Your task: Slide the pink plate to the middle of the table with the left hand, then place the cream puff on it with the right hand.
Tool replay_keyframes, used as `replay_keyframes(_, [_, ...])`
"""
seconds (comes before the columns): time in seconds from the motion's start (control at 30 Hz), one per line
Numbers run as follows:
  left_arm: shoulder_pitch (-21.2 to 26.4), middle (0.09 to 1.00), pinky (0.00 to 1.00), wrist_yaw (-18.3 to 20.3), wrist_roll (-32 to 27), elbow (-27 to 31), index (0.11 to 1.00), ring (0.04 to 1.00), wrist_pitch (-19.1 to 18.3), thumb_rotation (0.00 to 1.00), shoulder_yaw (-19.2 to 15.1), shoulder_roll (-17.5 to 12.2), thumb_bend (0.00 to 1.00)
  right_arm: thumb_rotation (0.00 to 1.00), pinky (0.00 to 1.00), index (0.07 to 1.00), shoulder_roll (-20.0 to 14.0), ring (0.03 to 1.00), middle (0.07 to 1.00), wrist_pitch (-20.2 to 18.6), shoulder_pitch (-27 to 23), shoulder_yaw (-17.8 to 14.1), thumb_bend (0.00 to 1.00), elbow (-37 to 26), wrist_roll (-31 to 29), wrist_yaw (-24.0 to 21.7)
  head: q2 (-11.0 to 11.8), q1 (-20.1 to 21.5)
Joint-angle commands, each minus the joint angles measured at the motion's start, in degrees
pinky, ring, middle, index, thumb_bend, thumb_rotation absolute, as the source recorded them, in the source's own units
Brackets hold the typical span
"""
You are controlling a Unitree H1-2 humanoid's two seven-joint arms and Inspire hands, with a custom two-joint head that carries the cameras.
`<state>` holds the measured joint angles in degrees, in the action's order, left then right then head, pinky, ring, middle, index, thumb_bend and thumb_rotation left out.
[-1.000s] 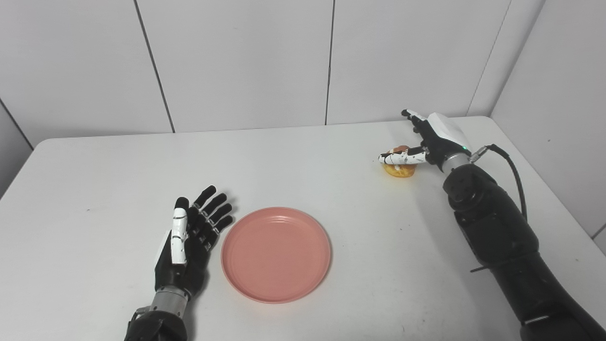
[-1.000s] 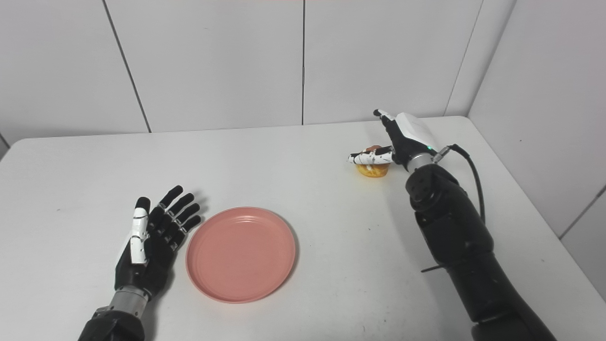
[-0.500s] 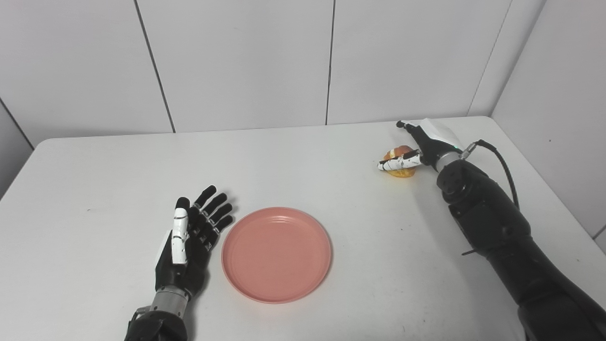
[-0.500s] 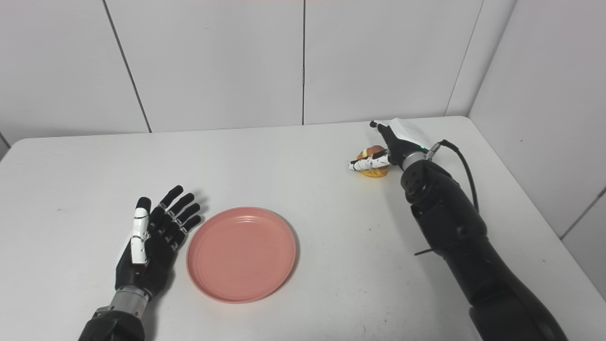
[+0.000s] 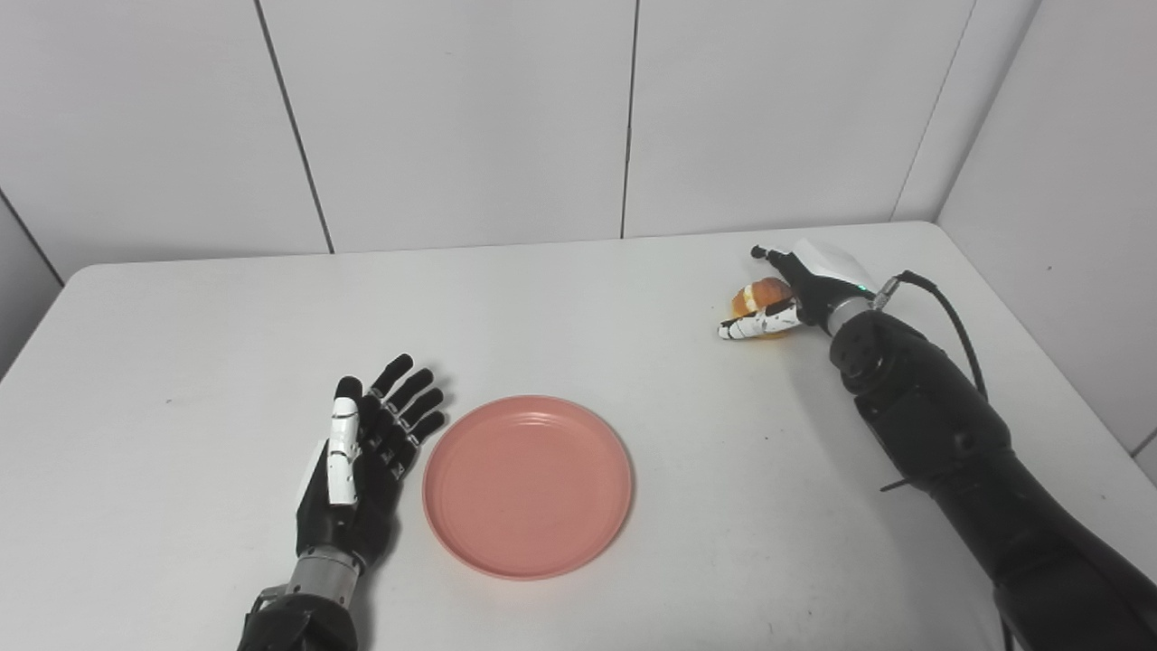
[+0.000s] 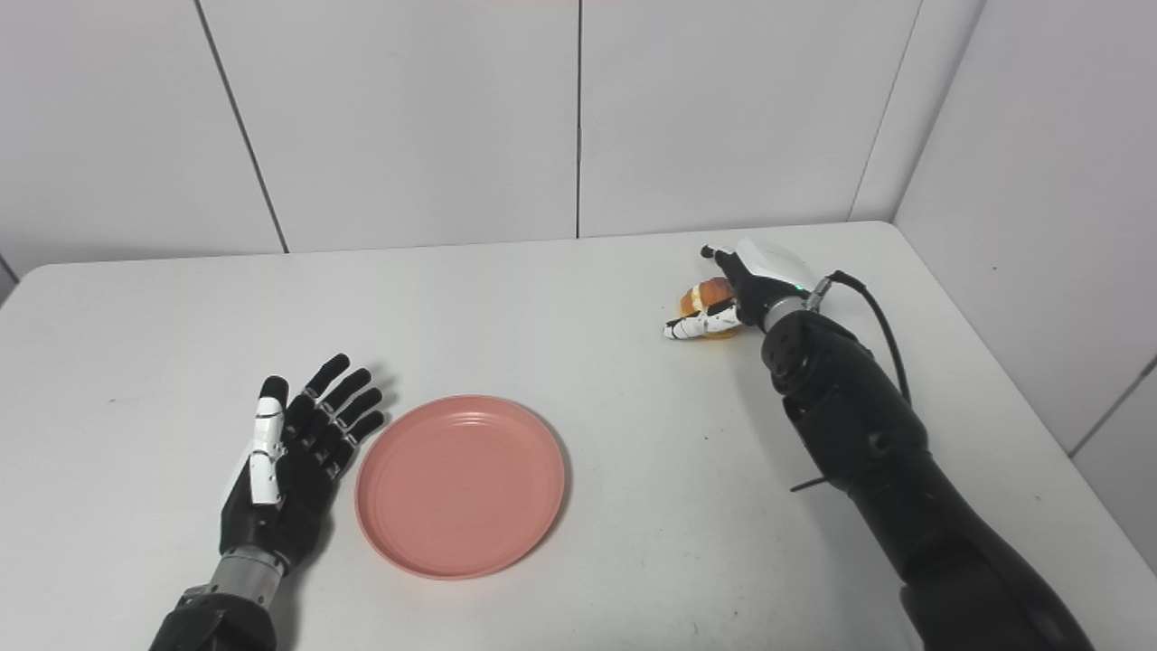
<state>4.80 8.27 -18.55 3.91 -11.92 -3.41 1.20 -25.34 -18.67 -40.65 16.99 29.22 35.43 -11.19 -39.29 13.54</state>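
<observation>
Plate placed near mid-table; cream puff not yet lifted.
From left: the left hand (image 5: 357, 457) lies flat with fingers spread, holding nothing, just beside the pink plate (image 5: 528, 484) (its slide appears done). Far right, the right hand (image 5: 795, 289) cups the cream puff (image 5: 759, 295) on the table (image 5: 578, 307), thumb and fingers apart around it, grasp unclosed; lifting and placing remain.

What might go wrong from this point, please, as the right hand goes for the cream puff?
1. The right hand has its fingers around the cream puff but not clearly closed; a loose grasp could nudge it away or drop it.
2. The puff looks soft, so a hard squeeze might crush it.
3. The pink plate lies well away, close beside the open left hand, so the puff could slip during the carry.
</observation>
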Motion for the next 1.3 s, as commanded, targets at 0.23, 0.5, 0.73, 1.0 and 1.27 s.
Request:
replay_keyframes(0.23, [-0.13, 0.859, 0.86, 0.39, 0.03, 0.65, 0.849, 0.851, 0.54, 1.00, 0.62, -0.15, 0.53, 0.38, 0.75, 0.889, -1.85, 0.869, 0.911, -0.69, -2.85, -0.66, 0.93, -3.73, 0.30, -0.52, -0.05, -0.08])
replay_keyframes(0.5, [-0.13, 0.858, 0.86, 0.28, 0.05, 0.62, 0.847, 0.848, 0.52, 1.00, 0.62, -0.14, 0.54, 0.27, 0.73, 0.847, -1.29, 0.833, 0.870, -0.21, -2.59, -1.81, 0.89, -3.74, -0.59, 0.88, -0.09, -0.19])
replay_keyframes(0.73, [-0.30, 0.852, 0.86, 0.17, -0.06, 0.84, 0.841, 0.845, 0.34, 1.00, 0.56, -0.04, 0.54, 0.19, 0.63, 0.809, -1.00, 0.720, 0.774, -0.35, -2.80, -2.39, 0.87, -2.73, -1.74, 1.43, -0.22, -0.36])
replay_keyframes(1.0, [-0.40, 0.851, 0.86, 0.36, 0.06, 0.85, 0.841, 0.846, 0.54, 1.00, 0.76, -0.17, 0.55, 0.17, 0.71, 0.796, -0.91, 0.785, 0.819, -0.14, -3.70, -1.12, 0.88, 0.04, -1.43, 1.24, -0.29, -0.49])
replay_keyframes(1.27, [-0.54, 0.851, 0.85, -0.02, 0.13, 1.47, 0.841, 0.846, 0.07, 1.00, 0.89, -0.08, 0.55, 0.15, 0.68, 0.763, -0.80, 0.743, 0.781, -1.13, -3.95, -0.82, 0.86, 0.35, -1.93, -0.05, -0.50, -0.62])
